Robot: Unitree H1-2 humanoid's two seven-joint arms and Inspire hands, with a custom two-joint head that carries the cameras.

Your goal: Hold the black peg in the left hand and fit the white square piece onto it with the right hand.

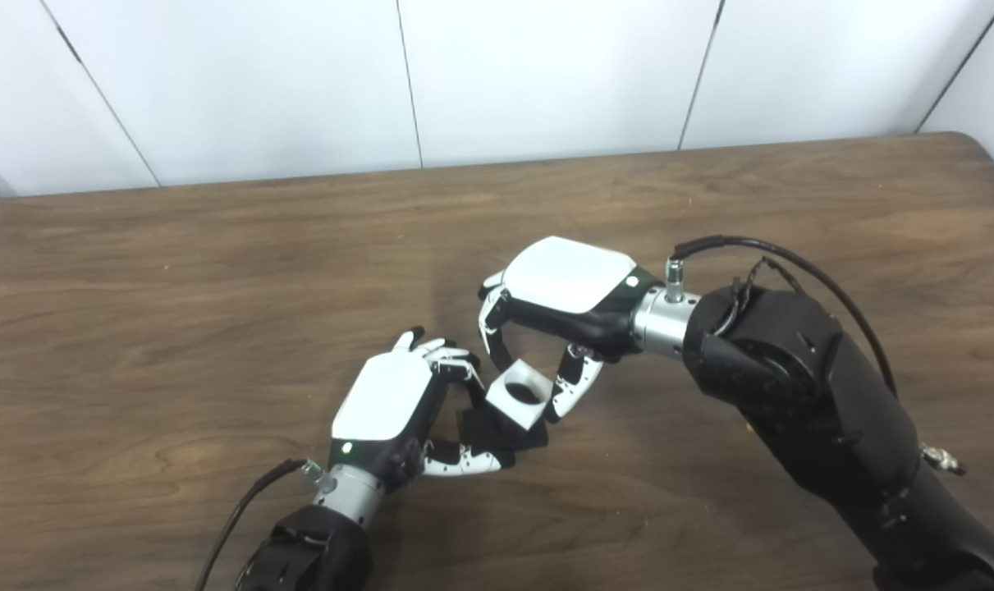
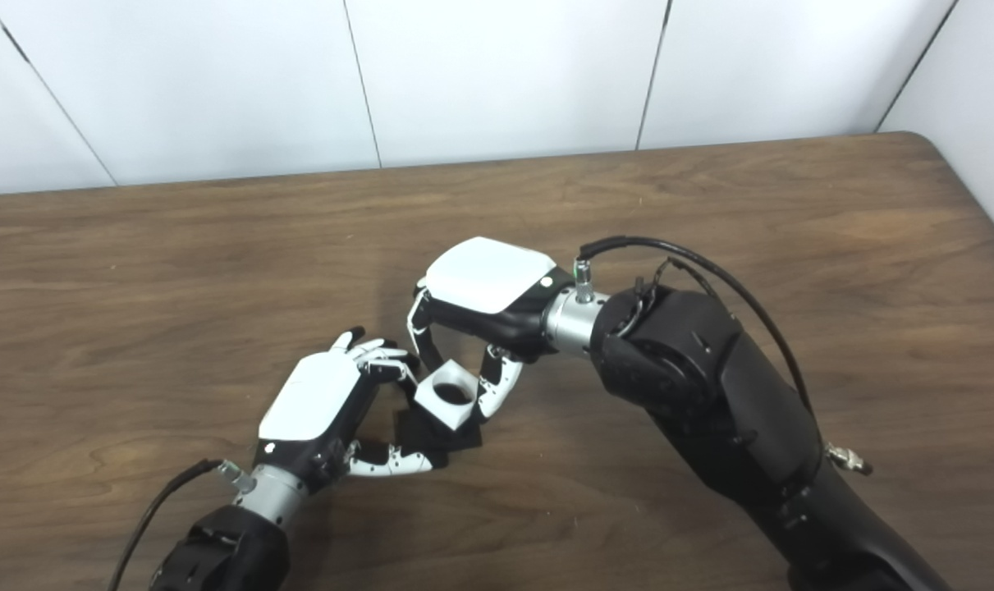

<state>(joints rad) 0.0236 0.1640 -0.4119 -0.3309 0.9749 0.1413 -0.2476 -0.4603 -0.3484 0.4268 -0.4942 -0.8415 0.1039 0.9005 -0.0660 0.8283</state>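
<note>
- Black peg (image 1: 497, 431) sits low over the near middle of the wooden table (image 1: 217, 271), held in the left hand (image 1: 398, 406); only its dark base shows clearly, the upper part hidden behind the white piece.
- White square piece (image 1: 519, 398) with a round hole in its top face rests directly over the peg, tilted — whether it is fully seated cannot be told.
- Left hand comes in from the near left, fingers (image 2: 382, 355) curled over the far side of the peg and thumb (image 1: 464, 465) reaching under its near side, closed around it.
- Right hand (image 2: 484, 287) reaches in from the right, palm down, pinching the white piece between its fingers (image 1: 497, 328) on the left and its thumb (image 1: 574, 382) on the right.
- Both hands are close together, their fingertips nearly touching beside the piece.
- White wall panels (image 1: 546, 74) stand beyond the table's far edge.
</note>
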